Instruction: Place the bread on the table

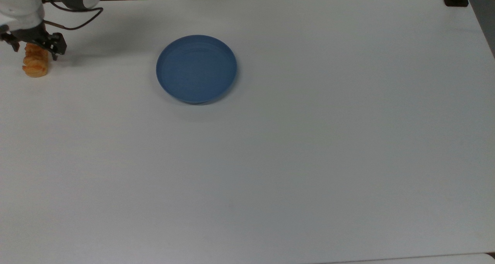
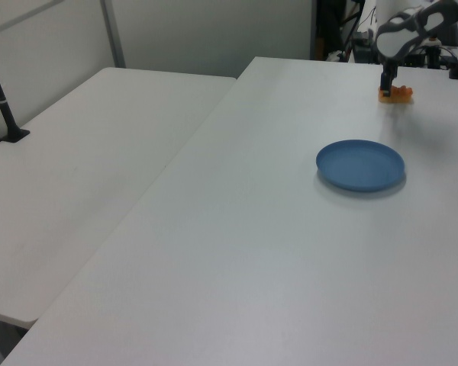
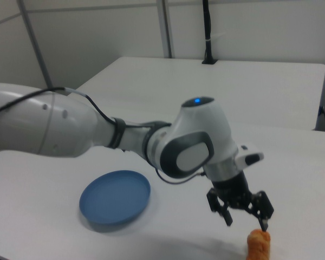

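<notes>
Top view: small oblong golden-orange bread bun (image 1: 35,64) with a ridged top lies on the plain white smooth bench (image 1: 294,148), near the top view's left edge and toward the far side. Black two-finger gripper (image 1: 34,44) sits directly above the bun's far end, fingers spread and released, one on either side of the bun; no grip on it. Round blue shallow plate (image 1: 196,68) rests on the bench well apart from the bun, toward the top view's right of it.

Right view: gripper (image 3: 245,215) hangs open just over the bun (image 3: 258,245), one fingertip close to its top; contact cannot be judged. Plate (image 3: 115,197) lies to the right view's left.

Left view: bun (image 2: 396,94) lies flat on the bench at the far end, beyond the plate (image 2: 360,165).
</notes>
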You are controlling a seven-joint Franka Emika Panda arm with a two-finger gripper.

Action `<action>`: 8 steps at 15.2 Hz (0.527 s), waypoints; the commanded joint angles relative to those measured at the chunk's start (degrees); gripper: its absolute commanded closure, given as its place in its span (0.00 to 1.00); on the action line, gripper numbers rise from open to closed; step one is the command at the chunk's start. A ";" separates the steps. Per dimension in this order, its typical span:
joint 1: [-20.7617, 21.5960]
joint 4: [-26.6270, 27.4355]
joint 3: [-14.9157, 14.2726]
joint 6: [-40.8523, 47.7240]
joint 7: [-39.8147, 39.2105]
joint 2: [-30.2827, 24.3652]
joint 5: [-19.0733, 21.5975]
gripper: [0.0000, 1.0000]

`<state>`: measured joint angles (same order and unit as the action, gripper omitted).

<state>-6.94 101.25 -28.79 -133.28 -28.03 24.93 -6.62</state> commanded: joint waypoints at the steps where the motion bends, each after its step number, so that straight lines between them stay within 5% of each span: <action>1: -0.18 0.27 3.90 5.91 7.96 -7.34 0.73 0.00; 8: -0.18 -0.44 17.43 20.24 19.24 -18.33 0.64 0.00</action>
<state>-6.94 99.50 -16.10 -118.83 -11.92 11.77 -6.33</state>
